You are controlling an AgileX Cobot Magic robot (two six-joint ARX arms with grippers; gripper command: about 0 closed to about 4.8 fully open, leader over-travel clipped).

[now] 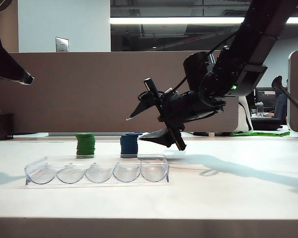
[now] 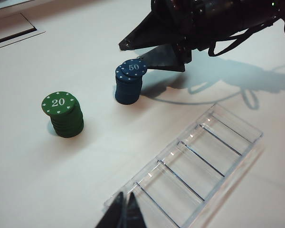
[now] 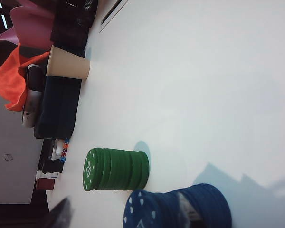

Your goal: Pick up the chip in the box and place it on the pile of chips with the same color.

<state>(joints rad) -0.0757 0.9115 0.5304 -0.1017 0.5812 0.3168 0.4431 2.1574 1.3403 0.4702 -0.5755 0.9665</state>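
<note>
The dark-blue chip (image 2: 133,68) marked "50" lies on top of the dark-blue pile of chips (image 2: 128,90), shifted a little off its centre. In the exterior view the pile (image 1: 129,146) stands behind the clear box (image 1: 97,171), whose slots show no chip. My right gripper (image 1: 136,129) hangs open just right of the pile's top, one finger above it and one beside it, holding nothing. The right wrist view has the pile (image 3: 199,206) between the spread fingers. My left gripper (image 2: 124,197) is shut and empty, high over one end of the box (image 2: 204,156).
A green chip stack (image 1: 85,145) marked "20" stands left of the blue pile. A paper cup (image 3: 69,66), an orange cloth (image 3: 14,85) and dark items sit at the table's far side. A brown partition (image 1: 89,89) runs behind the table.
</note>
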